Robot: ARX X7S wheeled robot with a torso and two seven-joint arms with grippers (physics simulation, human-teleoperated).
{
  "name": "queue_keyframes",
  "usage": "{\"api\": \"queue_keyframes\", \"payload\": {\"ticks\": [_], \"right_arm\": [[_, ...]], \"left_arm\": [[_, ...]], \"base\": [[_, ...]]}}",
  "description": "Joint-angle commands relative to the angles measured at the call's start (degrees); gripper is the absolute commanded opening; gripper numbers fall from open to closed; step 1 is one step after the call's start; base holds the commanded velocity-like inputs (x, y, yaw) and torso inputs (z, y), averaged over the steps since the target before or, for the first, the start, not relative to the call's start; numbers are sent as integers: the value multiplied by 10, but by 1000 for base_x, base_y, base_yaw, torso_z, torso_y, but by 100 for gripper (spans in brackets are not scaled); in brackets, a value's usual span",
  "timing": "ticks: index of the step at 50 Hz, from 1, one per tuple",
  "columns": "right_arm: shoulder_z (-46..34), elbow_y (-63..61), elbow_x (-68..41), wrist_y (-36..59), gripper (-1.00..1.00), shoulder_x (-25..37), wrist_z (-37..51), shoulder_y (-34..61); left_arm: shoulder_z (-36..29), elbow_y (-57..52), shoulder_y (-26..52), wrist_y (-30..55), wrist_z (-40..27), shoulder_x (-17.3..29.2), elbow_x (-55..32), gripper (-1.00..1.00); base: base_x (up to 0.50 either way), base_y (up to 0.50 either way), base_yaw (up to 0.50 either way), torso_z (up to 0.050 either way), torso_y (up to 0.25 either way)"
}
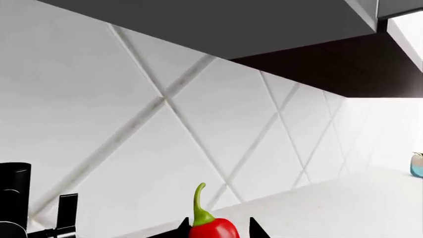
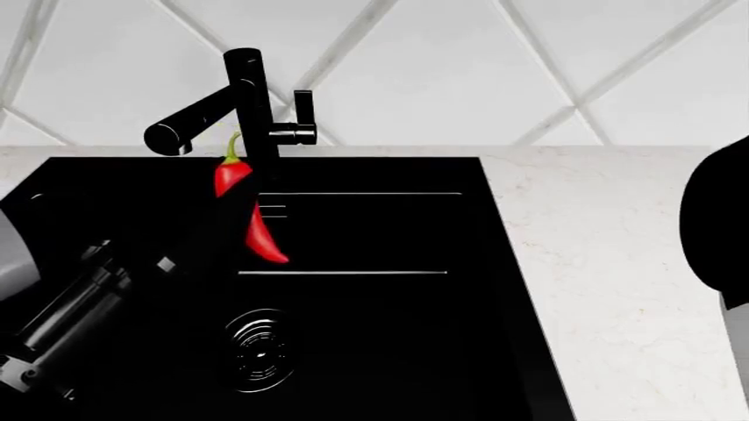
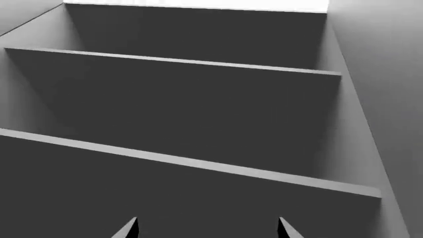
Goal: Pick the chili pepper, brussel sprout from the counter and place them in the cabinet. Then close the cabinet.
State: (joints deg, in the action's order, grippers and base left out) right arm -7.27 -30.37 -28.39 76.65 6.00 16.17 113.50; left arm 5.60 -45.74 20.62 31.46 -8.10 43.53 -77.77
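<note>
1. Left gripper (image 1: 219, 229): gripping the chili pepper (image 1: 213, 228) between two dark fingers (image 1: 258, 229), stem pointing up between them in the left wrist view.
2. Chili pepper again in the head view (image 2: 248, 210): hanging in the air over the black sink basin (image 2: 374, 333), stem upward, tip pointing down, just in front of the black faucet (image 2: 234, 110); left gripper itself hard to make out there against the dark basin.
3. Left arm (image 2: 59, 307): reaching in from the head view's lower left, grey and black, above the basin.
4. Right gripper (image 3: 206, 229): fingers (image 3: 129, 229) spread well apart, nothing between them, facing the inside of the cabinet (image 3: 198, 99) with its grey shelves (image 3: 191, 163).
5. Worktop (image 2: 609, 263): white marble-look surface running beside the basin and behind it, meeting the white diamond-patterned wall tiles (image 2: 468, 61).
6. Underside of a grey upper cabinet (image 1: 218, 25) showing above the tiles in the left wrist view; a small bluish object (image 1: 416, 165) sitting far off on the worktop, too cropped to identify.
7. Brussel sprout: not showing in any view.
</note>
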Motion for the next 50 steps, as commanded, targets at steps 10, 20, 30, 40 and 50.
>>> {"api": "queue_keyframes", "payload": {"ticks": [10,20,30,40,50], "right_arm": [[54,-192,-75,84,100,2,22,-39],[112,-271,-198,133,100,-5,83,-24],[162,-256,-564,119,100,59,374,-2],[154,-295,-640,86,100,89,451,-56],[200,-296,-782,132,100,57,573,-69]], "left_arm": [[-8,-2,5,1,-8,-1,-4,-100],[-7,-5,1,-1,-8,0,-4,-100],[-8,-4,3,-2,-8,1,-5,-100],[-11,-4,6,-2,-9,0,-4,-100],[-12,-5,3,-4,-9,0,-3,-100]], "base": [[0,0,0,0,0],[0,0,0,0,0],[0,0,0,0,0],[0,0,0,0,0],[0,0,0,0,0]]}}
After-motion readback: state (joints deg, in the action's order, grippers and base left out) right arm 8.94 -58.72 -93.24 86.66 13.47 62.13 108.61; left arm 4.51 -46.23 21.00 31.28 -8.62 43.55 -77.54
